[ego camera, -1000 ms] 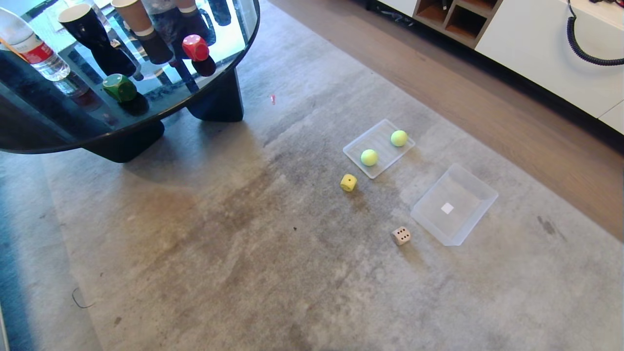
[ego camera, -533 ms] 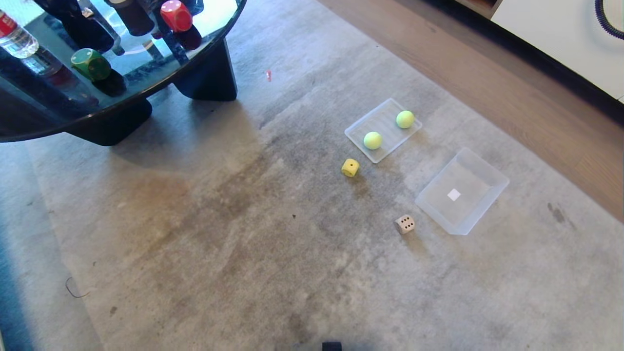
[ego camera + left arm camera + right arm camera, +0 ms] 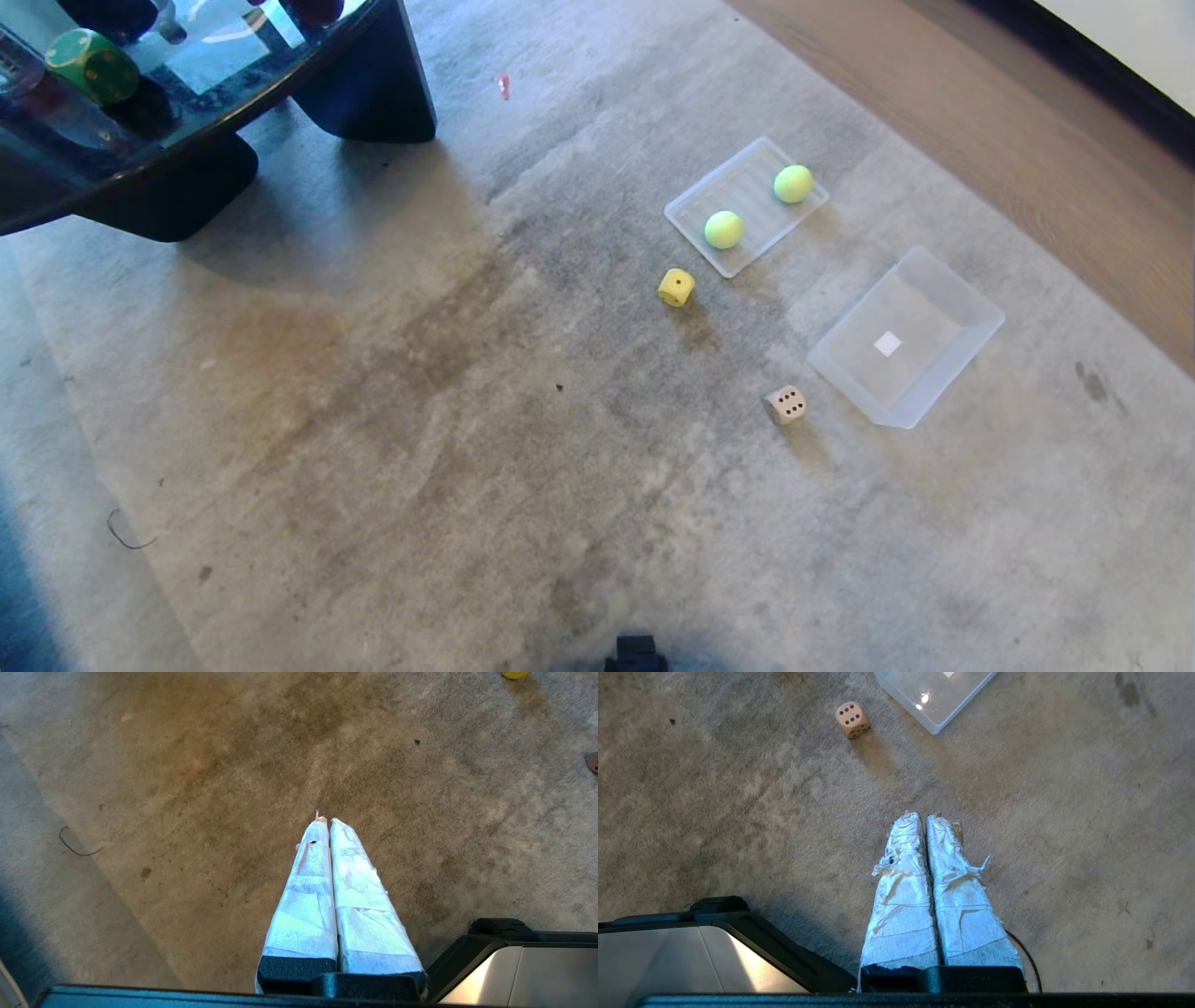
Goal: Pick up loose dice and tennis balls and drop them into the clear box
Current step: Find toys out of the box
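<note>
A worn grey carpet [image 3: 448, 448], mottled with darker patches and a brownish stain left of centre, fills most of the frame. In the upper left stands a dark, glossy round counter [image 3: 187, 103] on thick black legs, its top mirroring daylight and casting a shadow onto the carpet. A strip of brown wood flooring [image 3: 1018, 140] runs diagonally along the upper right, edged by a white cabinet front [image 3: 1144, 37].

Grey stained carpet [image 3: 392, 448] and dark glass surface [image 3: 140, 177] at its far-left corner.
On carpet: yellow die [image 3: 676, 287], tan die [image 3: 786, 404], clear box [image 3: 971, 317], ridged tray [image 3: 691, 210] carrying two tennis balls [image 3: 724, 229]. On the surface: green die [image 3: 91, 64].
</note>
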`<state>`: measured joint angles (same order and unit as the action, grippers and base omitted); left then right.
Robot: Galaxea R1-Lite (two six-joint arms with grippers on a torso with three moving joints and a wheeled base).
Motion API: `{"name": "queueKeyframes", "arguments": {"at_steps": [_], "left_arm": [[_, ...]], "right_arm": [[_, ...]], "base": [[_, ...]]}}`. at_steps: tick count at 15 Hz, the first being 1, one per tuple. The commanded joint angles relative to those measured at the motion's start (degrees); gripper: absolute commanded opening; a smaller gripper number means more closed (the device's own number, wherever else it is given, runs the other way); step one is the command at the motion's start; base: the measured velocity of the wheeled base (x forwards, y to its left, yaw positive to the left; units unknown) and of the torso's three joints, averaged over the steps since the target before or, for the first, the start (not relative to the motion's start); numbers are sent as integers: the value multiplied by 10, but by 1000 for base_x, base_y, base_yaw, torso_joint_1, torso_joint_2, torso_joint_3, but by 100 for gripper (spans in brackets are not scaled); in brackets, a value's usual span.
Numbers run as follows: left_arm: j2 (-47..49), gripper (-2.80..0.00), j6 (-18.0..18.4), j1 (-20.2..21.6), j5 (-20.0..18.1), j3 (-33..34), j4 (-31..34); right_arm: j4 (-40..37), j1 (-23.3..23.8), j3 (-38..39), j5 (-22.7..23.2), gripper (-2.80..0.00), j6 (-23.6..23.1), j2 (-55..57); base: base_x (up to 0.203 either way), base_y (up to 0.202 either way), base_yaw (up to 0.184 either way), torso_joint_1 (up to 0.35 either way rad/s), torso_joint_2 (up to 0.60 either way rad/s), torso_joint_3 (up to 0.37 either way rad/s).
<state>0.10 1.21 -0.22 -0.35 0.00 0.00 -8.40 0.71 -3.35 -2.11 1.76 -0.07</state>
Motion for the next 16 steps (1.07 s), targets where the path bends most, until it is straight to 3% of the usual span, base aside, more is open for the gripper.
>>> {"name": "queueKeyframes", "arguments": {"at_steps": [1, 16], "left_arm": [[0, -280, 0, 0, 0, 0, 0], [0, -280, 0, 0, 0, 0, 0]], "right_arm": [[0, 0, 0, 0, -280, 0, 0], [0, 0, 0, 0, -280, 0, 0]], "base": [[0, 0, 0, 5, 5, -197], [0, 0, 0, 1, 1, -197]]}}
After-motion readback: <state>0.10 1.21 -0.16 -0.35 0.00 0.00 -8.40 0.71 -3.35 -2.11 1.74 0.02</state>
